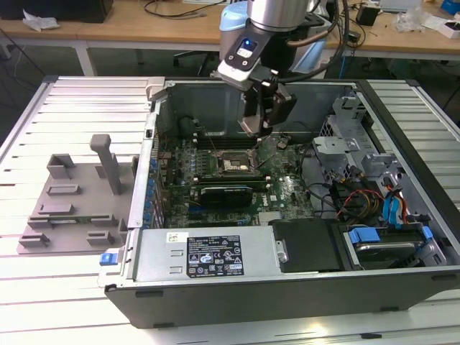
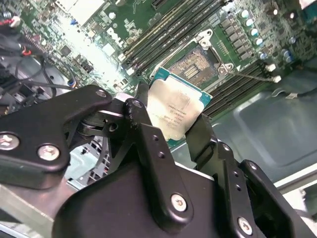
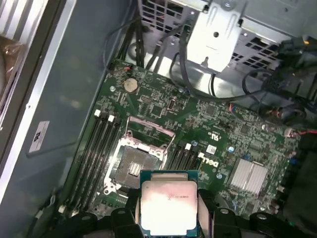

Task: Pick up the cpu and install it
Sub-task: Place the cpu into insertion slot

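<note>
The cpu (image 2: 176, 111) is a flat silvery square with a thin green border, and my gripper (image 2: 171, 126) is shut on its two side edges. It shows the same way in the first wrist view, cpu (image 3: 169, 206) between black fingers (image 3: 130, 210). The open motherboard socket (image 3: 133, 166) with its raised metal frame lies just beyond the chip; the socket (image 2: 198, 64) also appears past the chip's far edge. In the exterior view my gripper (image 1: 260, 128) hangs inside the open computer case, a little above and to the exterior view's right of the socket (image 1: 233, 164).
Memory slots (image 3: 96, 148) flank the socket on both sides. A silver heatsink (image 3: 250, 176), drive cage (image 1: 345, 133) and cables (image 1: 359, 198) crowd the case's right part. The power supply (image 1: 208, 253) fills the near side. A grey plastic tray (image 1: 75, 198) with raised blocks sits left of the case.
</note>
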Motion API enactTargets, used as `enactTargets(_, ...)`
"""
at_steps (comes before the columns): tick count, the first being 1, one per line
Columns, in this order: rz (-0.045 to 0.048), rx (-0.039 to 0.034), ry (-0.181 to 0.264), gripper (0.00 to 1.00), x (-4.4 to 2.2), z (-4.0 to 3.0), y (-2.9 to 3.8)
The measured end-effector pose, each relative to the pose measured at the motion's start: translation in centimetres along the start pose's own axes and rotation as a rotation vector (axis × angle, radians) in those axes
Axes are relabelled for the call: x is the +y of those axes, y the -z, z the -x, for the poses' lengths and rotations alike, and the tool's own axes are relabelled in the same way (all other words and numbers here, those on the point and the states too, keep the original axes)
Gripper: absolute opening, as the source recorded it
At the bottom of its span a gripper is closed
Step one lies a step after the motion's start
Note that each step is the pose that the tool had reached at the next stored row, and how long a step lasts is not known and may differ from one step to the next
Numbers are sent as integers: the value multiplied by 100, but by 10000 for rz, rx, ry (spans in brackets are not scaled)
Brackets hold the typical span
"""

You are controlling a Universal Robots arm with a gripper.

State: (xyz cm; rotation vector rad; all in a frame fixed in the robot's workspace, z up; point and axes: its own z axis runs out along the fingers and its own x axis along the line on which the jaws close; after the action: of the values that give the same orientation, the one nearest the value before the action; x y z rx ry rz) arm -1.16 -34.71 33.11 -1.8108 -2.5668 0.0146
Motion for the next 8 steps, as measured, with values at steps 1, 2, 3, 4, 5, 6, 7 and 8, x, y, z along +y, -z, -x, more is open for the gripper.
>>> enactTargets(1,-1,1,-133,55,0,0,0)
enactTargets(2,-2,2,-294,55,0,0,0)
enactTargets(3,-2,3,-435,55,0,0,-1)
enactTargets(4,-4,5,-719,55,0,0,-1)
enactTargets(5,-5,7,-940,55,0,0,-1)
enactTargets(6,-6,8,-1115,55,0,0,-2)
enactTargets(7,-6,9,-1271,55,0,0,-2)
enactTargets(8,-7,11,-1455,55,0,0,-3)
